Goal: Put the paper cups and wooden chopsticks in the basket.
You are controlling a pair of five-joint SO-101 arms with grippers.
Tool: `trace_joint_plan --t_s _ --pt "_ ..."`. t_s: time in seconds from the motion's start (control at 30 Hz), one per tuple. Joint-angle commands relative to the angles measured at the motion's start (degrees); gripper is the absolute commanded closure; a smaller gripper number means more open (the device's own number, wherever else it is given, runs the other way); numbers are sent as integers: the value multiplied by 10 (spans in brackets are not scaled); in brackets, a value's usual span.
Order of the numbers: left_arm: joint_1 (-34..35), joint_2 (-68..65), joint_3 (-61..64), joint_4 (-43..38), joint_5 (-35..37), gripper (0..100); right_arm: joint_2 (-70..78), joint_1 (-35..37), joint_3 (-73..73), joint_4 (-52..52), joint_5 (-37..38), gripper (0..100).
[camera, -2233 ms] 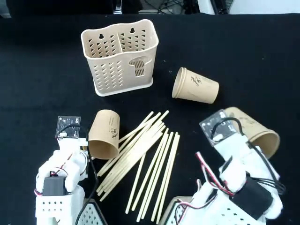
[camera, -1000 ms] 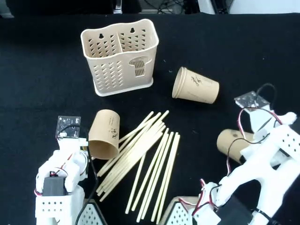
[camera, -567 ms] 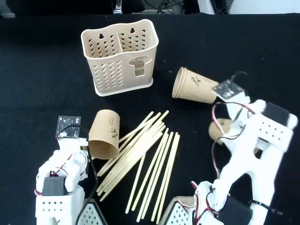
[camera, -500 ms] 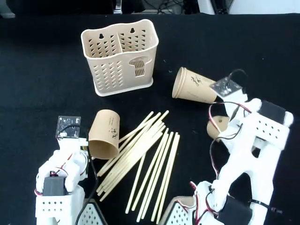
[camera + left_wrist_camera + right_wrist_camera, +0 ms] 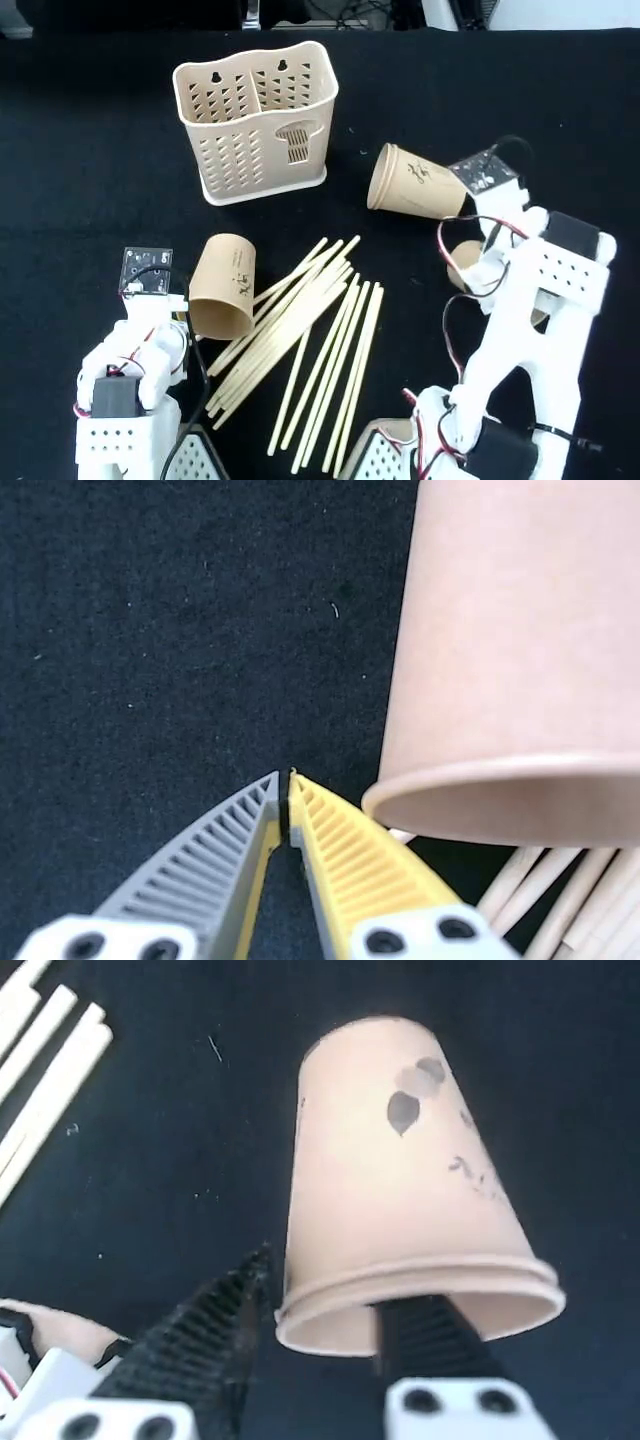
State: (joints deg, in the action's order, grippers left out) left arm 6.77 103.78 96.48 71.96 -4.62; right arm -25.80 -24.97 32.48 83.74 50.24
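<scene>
Change since the earlier frames: the right arm has swung from the lower right corner of the high view up to the right of centre, reaching for a paper cup. The left arm has kept its place at lower left.

Right gripper [image 5: 330, 1285]: jaws closing on the rim of the cup [image 5: 400, 1180], one finger outside the wall and the other inside the mouth. In the high view that cup [image 5: 460, 265] sits right of centre, just below a second cup [image 5: 415, 185] that lies on its side on the black table [image 5: 100, 200].

Left gripper [image 5: 285, 790]: jaws together and holding nothing, just beside the mouth of a third cup [image 5: 510, 680], which lies at lower left of centre in the high view [image 5: 222, 285].

Chopsticks [image 5: 310, 330]: loose and fanned across the lower centre, some touching the third cup.

Basket [image 5: 250, 150]: upright at upper centre-left, with no cup or chopstick seen in it.

Step in hand, as judged: grasping the first cup, so the task is barely begun. The next move is to finish closing the jaws on the cup's rim; the carry after it calls for height enough to pass the second cup and the basket's rim, travel toward the upper left, and alignment over one compartment before the jaws part.
</scene>
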Motion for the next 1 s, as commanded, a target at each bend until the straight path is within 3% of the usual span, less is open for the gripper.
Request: trace_joint_plan --t_s 0.0,0.23,0.5,0.73,0.97 --pt "-4 4 8 9 4 967 -2 26 -6 -15 -8 985" --pt "-4 4 8 9 4 966 -3 2 -58 19 4 987" --pt "-4 4 8 9 4 967 -2 -69 -233 175 122 987" --pt "-4 4 8 9 4 967 4 -119 -153 171 234 986" --pt "-4 4 8 9 4 967 7 -119 -118 171 239 986"
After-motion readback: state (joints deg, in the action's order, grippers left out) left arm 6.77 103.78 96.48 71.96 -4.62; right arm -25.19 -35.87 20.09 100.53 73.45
